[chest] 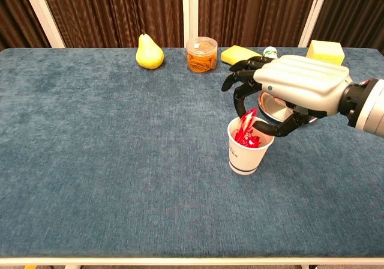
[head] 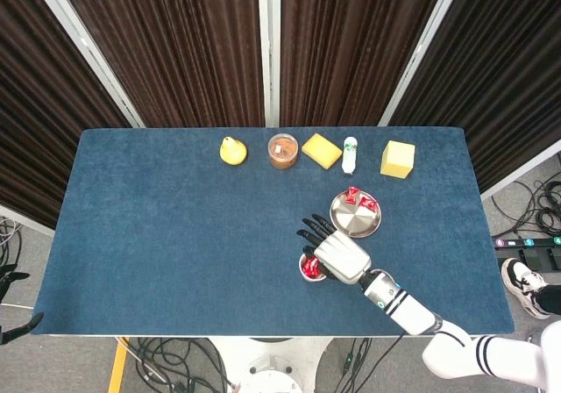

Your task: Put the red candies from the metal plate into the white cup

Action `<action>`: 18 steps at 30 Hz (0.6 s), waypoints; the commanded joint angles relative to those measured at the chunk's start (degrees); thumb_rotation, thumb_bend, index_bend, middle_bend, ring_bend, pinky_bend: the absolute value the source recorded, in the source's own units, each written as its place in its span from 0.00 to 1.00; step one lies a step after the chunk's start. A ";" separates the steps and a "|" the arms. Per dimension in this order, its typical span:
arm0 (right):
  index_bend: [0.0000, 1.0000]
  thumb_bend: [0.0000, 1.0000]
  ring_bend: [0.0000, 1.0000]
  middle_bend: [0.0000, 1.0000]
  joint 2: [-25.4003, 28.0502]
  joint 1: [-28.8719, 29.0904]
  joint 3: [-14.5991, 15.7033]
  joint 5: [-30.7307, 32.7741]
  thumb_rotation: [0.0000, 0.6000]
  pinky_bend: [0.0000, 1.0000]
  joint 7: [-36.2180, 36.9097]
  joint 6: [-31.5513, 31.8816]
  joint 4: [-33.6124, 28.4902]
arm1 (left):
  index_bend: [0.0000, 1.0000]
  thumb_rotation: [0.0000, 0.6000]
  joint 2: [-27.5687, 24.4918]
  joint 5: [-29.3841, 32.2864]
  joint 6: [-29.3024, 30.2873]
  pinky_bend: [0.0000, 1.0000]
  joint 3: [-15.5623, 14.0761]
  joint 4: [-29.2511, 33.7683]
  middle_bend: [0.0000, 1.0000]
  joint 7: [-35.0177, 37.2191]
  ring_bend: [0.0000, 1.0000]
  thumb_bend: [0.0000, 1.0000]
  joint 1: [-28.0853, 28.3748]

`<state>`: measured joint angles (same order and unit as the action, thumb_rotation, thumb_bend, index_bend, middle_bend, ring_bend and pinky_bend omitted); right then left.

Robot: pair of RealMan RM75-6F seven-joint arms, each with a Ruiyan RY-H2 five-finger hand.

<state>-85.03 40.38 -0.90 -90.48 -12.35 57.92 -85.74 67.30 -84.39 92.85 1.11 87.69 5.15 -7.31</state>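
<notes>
Dark brown curtains are hanging behind a blue-covered table. The right hand is hovering over the white cup, fingers curled, releasing a glossy red candy into its mouth. The metal plate is sitting beyond the cup.
</notes>
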 commanded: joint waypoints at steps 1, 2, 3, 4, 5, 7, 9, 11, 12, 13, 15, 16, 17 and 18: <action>0.42 0.38 0.00 0.14 -0.03 0.01 -0.08 0.39 1.00 0.00 -0.52 -0.37 -0.20 | 0.37 1.00 0.07 0.14 0.02 0.26 -0.01 -0.22 0.31 0.16 0.27 0.12 -0.11; 0.41 0.38 0.00 0.14 0.01 -0.01 -0.04 0.42 1.00 0.00 -0.72 -0.42 -0.29 | 0.37 1.00 0.10 0.18 -0.01 0.26 -0.03 -0.28 0.31 0.22 0.27 0.12 -0.13; 0.40 0.38 0.00 0.14 0.05 -0.04 -0.01 0.45 1.00 0.00 -0.90 -0.47 -0.37 | 0.37 1.00 0.13 0.18 -0.06 0.26 -0.04 -0.33 0.31 0.28 0.27 0.12 -0.12; 0.38 0.38 0.00 0.14 0.13 -0.10 0.00 0.51 1.00 0.00 -1.10 -0.48 -0.50 | 0.37 1.00 0.18 0.14 -0.08 0.26 -0.06 -0.41 0.31 0.34 0.27 0.12 -0.11; 0.38 0.38 0.00 0.14 0.22 -0.17 -0.05 0.55 1.00 0.00 -1.21 -0.37 -0.60 | 0.37 1.00 0.21 0.10 -0.06 0.26 -0.07 -0.50 0.31 0.39 0.27 0.12 -0.12; 0.37 0.38 0.00 0.14 0.68 -0.46 -0.45 0.63 1.00 0.00 -0.94 0.43 -1.06 | 0.37 1.00 0.27 0.01 0.05 0.26 -0.06 -0.67 0.31 0.55 0.27 0.12 -0.14; 0.37 0.38 0.00 0.14 1.41 -0.94 -1.18 0.85 1.00 0.00 -0.15 1.83 -1.58 | 0.37 1.00 0.31 -0.02 0.14 0.27 -0.03 -0.76 0.31 0.67 0.27 0.12 -0.16; 0.36 0.38 0.00 0.14 2.55 -1.65 -2.27 1.67 1.00 0.00 0.80 3.44 -1.66 | 0.37 1.00 0.30 -0.01 0.06 0.26 -0.03 -0.86 0.31 0.74 0.27 0.12 -0.14; 0.36 0.38 0.00 0.14 3.09 -1.94 -2.79 2.42 1.00 0.00 1.05 3.81 -1.49 | 0.37 1.00 0.30 -0.03 0.05 0.26 -0.03 -0.89 0.31 0.76 0.27 0.12 -0.13; 0.36 0.38 0.00 0.14 3.76 -2.28 -3.58 3.80 1.00 0.00 1.38 4.02 -1.12 | 0.37 1.00 0.32 0.03 0.05 0.26 -0.07 -1.02 0.31 0.88 0.27 0.12 -0.20; 0.36 0.38 0.00 0.14 4.31 -2.69 -4.95 6.57 1.00 0.00 1.42 3.91 0.03 | 0.37 1.00 0.43 -0.04 0.15 0.26 -0.14 -1.36 0.31 1.16 0.27 0.12 -0.30; 0.36 0.38 0.00 0.14 4.39 -2.79 -5.88 8.81 1.00 0.00 1.02 3.33 1.14 | 0.37 1.00 0.50 -0.13 0.16 0.26 -0.13 -1.49 0.31 1.23 0.27 0.12 -0.25; 0.36 0.38 0.00 0.14 4.23 -2.80 -6.60 10.58 1.00 0.00 0.55 2.85 2.09 | 0.37 1.00 0.53 -0.18 0.12 0.26 -0.12 -1.49 0.31 1.21 0.27 0.12 -0.20; 0.36 0.38 0.00 0.13 3.91 -2.74 -7.26 12.41 1.00 0.00 -0.16 2.25 3.17 | 0.37 1.00 0.55 -0.23 0.07 0.26 -0.11 -1.45 0.31 1.16 0.27 0.12 -0.15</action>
<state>-81.29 38.06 -5.93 -82.39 -11.62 61.20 -85.11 67.84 -84.62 92.93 1.00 86.24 6.31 -7.45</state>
